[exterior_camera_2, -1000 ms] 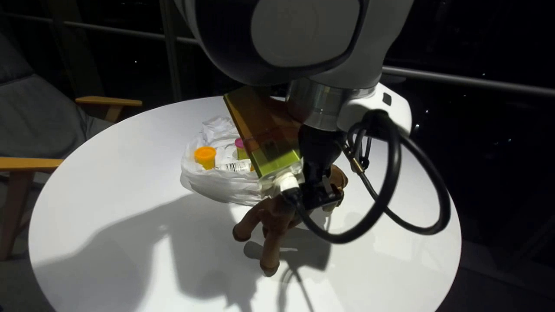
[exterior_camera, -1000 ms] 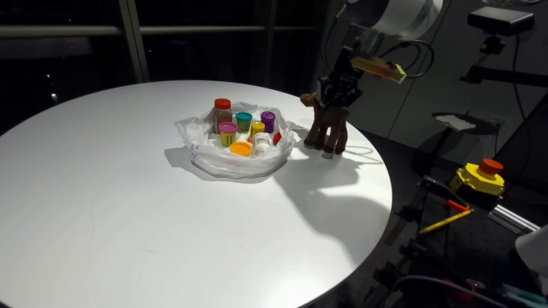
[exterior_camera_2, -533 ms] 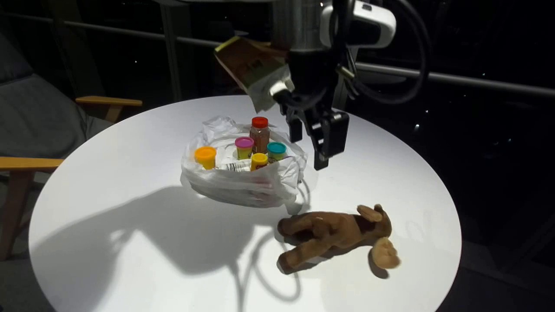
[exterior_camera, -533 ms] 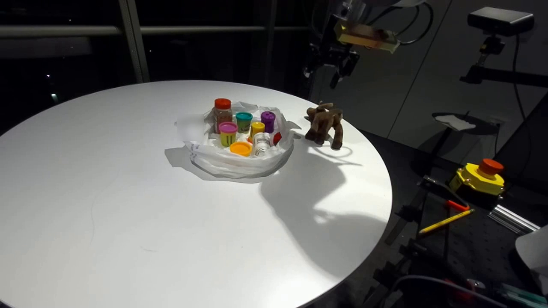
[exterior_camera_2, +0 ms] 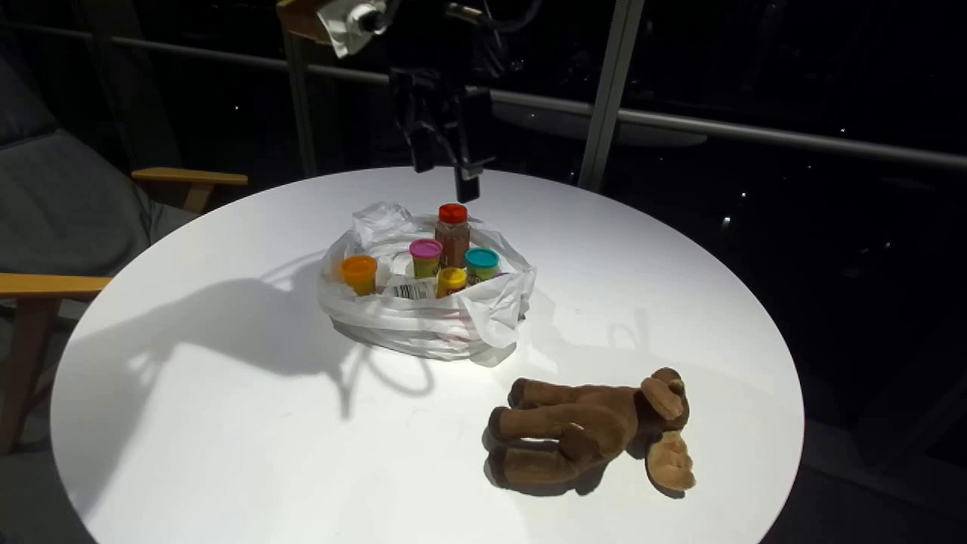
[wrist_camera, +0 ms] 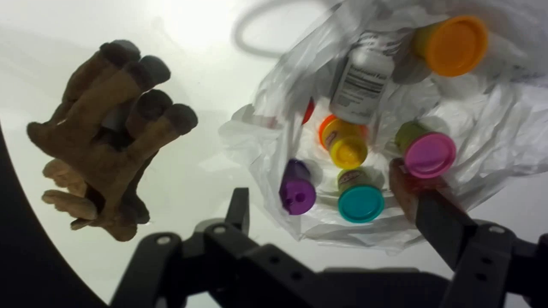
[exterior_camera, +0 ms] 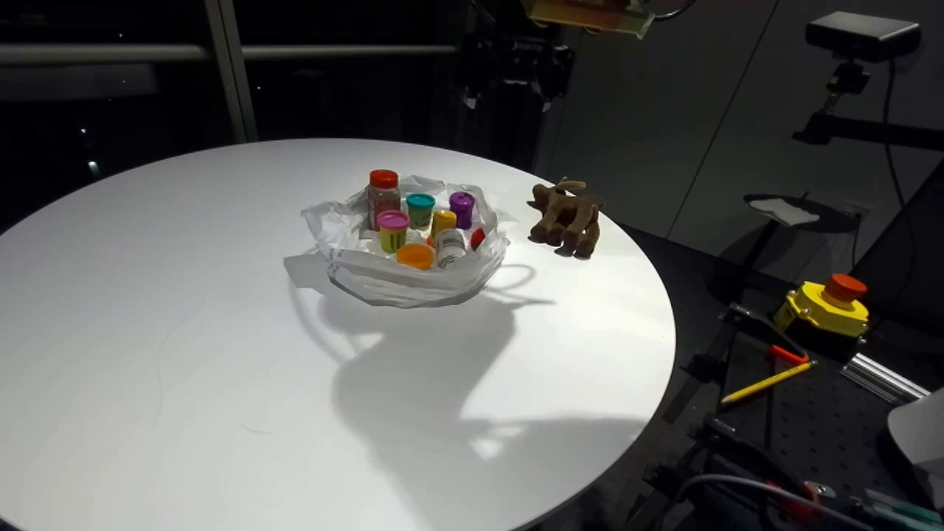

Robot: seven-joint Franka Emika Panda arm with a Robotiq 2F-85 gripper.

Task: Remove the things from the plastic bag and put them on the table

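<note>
Plush (exterior_camera_2: pixel 604 434), just let go, lies on the counter (exterior_camera_2: pixel 302 468), four o'clock from the bag (exterior_camera_2: pixel 393 321) in an exterior view; fingers (wrist_camera: pixel 445 229) spread, empty. One item looks done; jar (exterior_camera_2: pixel 452 243) and tubs (exterior_camera_2: pixel 359 276) wait inside.

The plastic bag (exterior_camera_2: pixel 408 331) is showing translucent white. Inside it, a jar (exterior_camera_2: pixel 452 240) is wearing a red lid (exterior_camera_2: pixel 452 213) over brown, play-dough tubs (exterior_camera_2: pixel 359 278) are displaying orange, pink, teal and yellow lids (wrist_camera: pixel 430 155), and a supplement bottle (wrist_camera: pixel 361 90) is carrying dark print on white. Near the bag, a plush moose (exterior_camera_2: pixel 600 421) is showing brown with tan antlers (exterior_camera_2: pixel 670 462).
</note>
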